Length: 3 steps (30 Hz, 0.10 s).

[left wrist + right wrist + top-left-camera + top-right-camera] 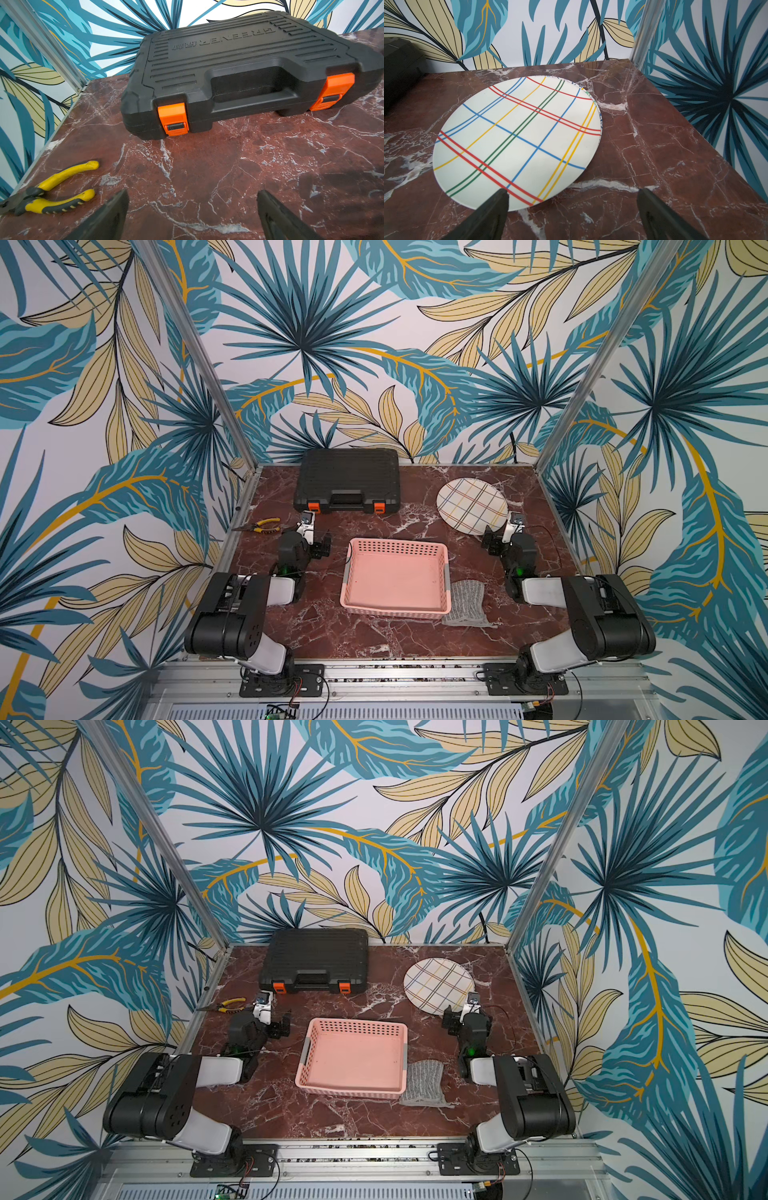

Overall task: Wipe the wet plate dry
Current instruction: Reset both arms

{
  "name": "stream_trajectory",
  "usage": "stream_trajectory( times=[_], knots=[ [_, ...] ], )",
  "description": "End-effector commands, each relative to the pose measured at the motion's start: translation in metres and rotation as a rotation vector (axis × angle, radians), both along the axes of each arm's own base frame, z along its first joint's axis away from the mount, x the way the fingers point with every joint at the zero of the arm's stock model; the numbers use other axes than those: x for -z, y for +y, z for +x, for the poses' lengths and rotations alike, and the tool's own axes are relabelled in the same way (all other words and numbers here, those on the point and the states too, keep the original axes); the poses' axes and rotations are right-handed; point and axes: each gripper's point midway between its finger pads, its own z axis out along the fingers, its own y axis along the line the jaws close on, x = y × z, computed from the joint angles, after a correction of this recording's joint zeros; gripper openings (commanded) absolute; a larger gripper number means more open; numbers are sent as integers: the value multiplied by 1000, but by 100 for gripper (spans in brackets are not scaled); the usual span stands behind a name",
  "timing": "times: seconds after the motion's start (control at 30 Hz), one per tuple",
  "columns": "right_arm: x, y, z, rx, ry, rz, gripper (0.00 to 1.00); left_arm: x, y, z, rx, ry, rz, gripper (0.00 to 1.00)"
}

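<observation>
Plate (471,506) flat on table (374,639); cloth (467,605) beside basket (397,545).

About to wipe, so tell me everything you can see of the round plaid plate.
The round cream plate with red, blue, yellow and green plaid lines looks smooth, like ceramic. It lies on the red marble table, towards the far right. No droplets show. The open right gripper hangs at its near rim; contact unclear.

Black tool case (347,479) with orange latches, closed, at the far edge of the marble table (332,635). Yellow-handled pliers (262,525) near the left edge, apart from the case. Pink perforated basket (397,547) in the middle.
</observation>
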Motion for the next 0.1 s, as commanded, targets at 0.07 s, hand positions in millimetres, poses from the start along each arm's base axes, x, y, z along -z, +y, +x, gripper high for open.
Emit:
stream_trajectory(
  times=[0.07],
  knots=[
    [-10, 2, 2, -11, -35, -8, 100, -18, 2, 7, -11, -58, -9, 100]
  ],
)
